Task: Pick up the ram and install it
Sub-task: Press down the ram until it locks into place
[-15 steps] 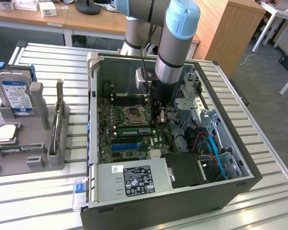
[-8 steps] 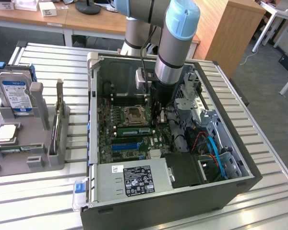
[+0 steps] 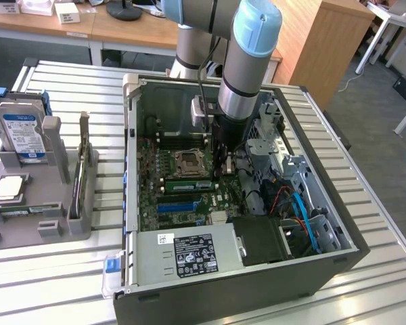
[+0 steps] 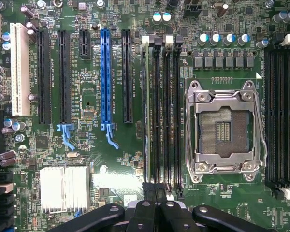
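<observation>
- The arm (image 3: 247, 61) is seen reaching down into the open PC case (image 3: 325, 223) on the slatted table (image 3: 61, 284), with the gripper (image 3: 220, 159) low over the motherboard (image 3: 155, 200), just beside the CPU socket (image 3: 188, 162).
- The gripper's fingers are closed together; in the wrist view its dark linkage (image 4: 157, 215) is seen at the end of the memory slots (image 4: 162, 116).
- The ram (image 4: 145, 111) appears to be seated upright in the slot nearest the expansion slots, a thin green edge being visible there; whether it is latched cannot be told.
- In the exterior view a green stick (image 3: 187, 184) is seen lying in the slots beside the socket, on the side toward the power supply (image 3: 189, 254).
- The CPU socket is shown empty, its metal frame closed.
- A blue expansion slot (image 4: 105, 77) lies between black ones.
- On the exterior view's left, a grey holder (image 3: 40, 217) is seen carrying a hard drive (image 3: 21, 135) and a CPU chip (image 3: 9, 188).
</observation>
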Motion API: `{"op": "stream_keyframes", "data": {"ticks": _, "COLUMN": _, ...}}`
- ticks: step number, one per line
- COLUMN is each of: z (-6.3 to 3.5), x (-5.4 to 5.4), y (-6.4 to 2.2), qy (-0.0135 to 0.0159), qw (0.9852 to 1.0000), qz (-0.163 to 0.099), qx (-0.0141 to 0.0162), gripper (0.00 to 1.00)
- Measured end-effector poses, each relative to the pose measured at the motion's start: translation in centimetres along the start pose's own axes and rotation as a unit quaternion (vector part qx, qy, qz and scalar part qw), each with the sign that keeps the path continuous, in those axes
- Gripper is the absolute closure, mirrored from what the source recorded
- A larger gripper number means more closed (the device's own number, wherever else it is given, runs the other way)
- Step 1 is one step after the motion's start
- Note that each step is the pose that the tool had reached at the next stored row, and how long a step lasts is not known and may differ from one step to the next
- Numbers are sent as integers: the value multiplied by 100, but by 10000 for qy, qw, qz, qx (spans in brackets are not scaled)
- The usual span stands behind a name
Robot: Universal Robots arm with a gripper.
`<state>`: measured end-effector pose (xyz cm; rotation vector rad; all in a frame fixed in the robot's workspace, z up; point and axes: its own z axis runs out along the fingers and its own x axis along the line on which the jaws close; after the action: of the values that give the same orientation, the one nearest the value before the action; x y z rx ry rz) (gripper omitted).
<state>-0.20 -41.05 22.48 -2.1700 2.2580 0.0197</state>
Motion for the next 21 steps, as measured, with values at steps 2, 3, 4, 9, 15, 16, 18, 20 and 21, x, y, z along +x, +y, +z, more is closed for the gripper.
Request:
{"op": "stream_keyframes", "data": {"ticks": 2, "z": 1, "x": 0, "y": 0, "qy": -1, "qw": 10000, "qz": 0, "qx": 0, "gripper": 89}}
{"op": "stream_keyframes", "data": {"ticks": 3, "z": 3, "x": 0, "y": 0, "qy": -1, "qw": 10000, "qz": 0, "qx": 0, "gripper": 89}}
{"op": "stream_keyframes", "data": {"ticks": 4, "z": 7, "x": -1, "y": 0, "qy": -2, "qw": 10000, "qz": 0, "qx": 1, "gripper": 89}}
{"op": "stream_keyframes", "data": {"ticks": 9, "z": 8, "x": 0, "y": 0, "qy": -1, "qw": 10000, "qz": 0, "qx": 0, "gripper": 89}}
{"op": "stream_keyframes", "data": {"ticks": 15, "z": 15, "x": 0, "y": 0, "qy": -1, "qw": 10000, "qz": 0, "qx": 0, "gripper": 89}}
{"op": "stream_keyframes", "data": {"ticks": 16, "z": 15, "x": 0, "y": 0, "qy": -1, "qw": 10000, "qz": 0, "qx": 0, "gripper": 89}}
{"op": "stream_keyframes", "data": {"ticks": 18, "z": 15, "x": 0, "y": 0, "qy": -1, "qw": 10000, "qz": 0, "qx": 0, "gripper": 89}}
{"op": "stream_keyframes", "data": {"ticks": 20, "z": 16, "x": 0, "y": 0, "qy": -1, "qw": 10000, "qz": 0, "qx": 0, "gripper": 89}}
{"op": "stream_keyframes", "data": {"ticks": 21, "z": 20, "x": 0, "y": 0, "qy": 0, "qw": 10000, "qz": 0, "qx": 0, "gripper": 89}}
